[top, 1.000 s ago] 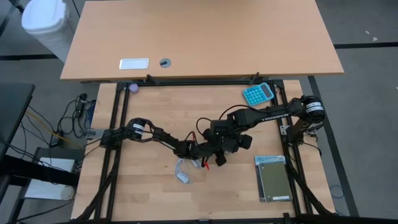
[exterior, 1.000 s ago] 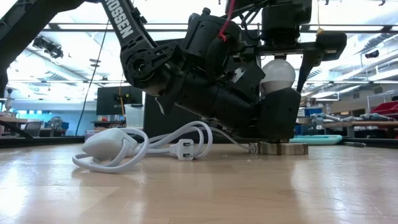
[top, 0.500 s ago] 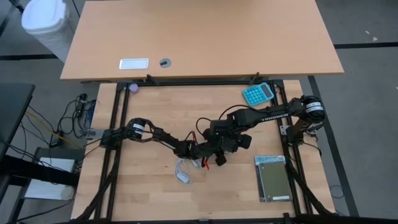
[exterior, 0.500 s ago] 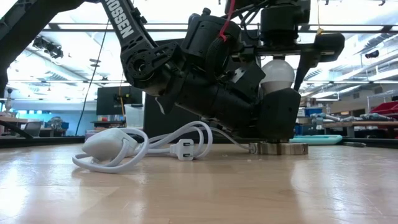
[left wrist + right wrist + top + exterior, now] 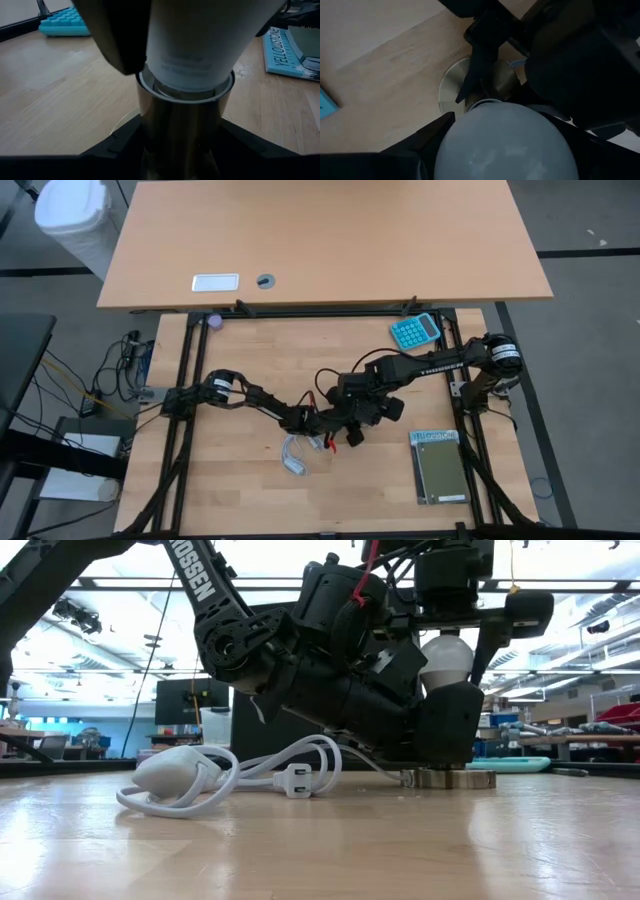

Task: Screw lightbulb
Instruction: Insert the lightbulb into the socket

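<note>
We see table [image 5: 230, 500] under both arms, meeting mid-table. Book [image 5: 441, 466] lies by right edge, calculator [image 5: 415, 330] at far right corner, well apart. White cable [image 5: 215, 775] coiled beside grippers. Left gripper [image 5: 180, 145] clamped on brass socket [image 5: 182, 125], standing on round base [image 5: 455, 778]. Lightbulb [image 5: 447, 657] upright in socket. Right gripper [image 5: 505, 145] above, fingers [image 5: 410, 150] flanking bulb; contact we cannot tell.
</note>
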Tool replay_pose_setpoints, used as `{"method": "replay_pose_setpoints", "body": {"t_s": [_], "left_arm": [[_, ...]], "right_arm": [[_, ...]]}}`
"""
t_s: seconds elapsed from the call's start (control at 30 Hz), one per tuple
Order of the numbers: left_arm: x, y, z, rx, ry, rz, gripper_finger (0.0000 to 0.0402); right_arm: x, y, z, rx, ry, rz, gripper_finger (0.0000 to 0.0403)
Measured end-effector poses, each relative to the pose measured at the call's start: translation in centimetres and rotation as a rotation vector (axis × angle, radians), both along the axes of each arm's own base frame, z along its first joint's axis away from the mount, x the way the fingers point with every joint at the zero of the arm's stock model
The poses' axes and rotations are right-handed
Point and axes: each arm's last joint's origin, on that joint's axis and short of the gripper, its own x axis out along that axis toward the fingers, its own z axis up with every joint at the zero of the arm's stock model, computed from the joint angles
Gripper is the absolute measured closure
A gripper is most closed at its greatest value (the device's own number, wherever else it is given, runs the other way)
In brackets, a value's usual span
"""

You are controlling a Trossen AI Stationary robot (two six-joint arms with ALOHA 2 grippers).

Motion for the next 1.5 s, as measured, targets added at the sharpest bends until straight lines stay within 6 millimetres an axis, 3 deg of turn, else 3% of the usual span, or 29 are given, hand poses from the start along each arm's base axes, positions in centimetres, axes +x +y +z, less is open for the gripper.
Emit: {"method": "replay_pose_setpoints", "body": {"t_s": [0.17,0.37,1.5], "left_arm": [[0.0,0.01,0.0,0.0,-0.001,0.004,0.0196],[-0.01,0.02,0.01,0.0,-0.002,0.009,0.0196],[-0.02,-0.03,0.03,-0.003,-0.005,0.016,0.0196]], "right_arm": [[0.0,0.12,0.0,0.01,0.0,-0.056,0.0145],[0.05,0.12,0.01,0.027,-0.004,-0.172,0.0129],[0.29,0.1,0.05,0.192,-0.02,-0.979,0.0131]]}}
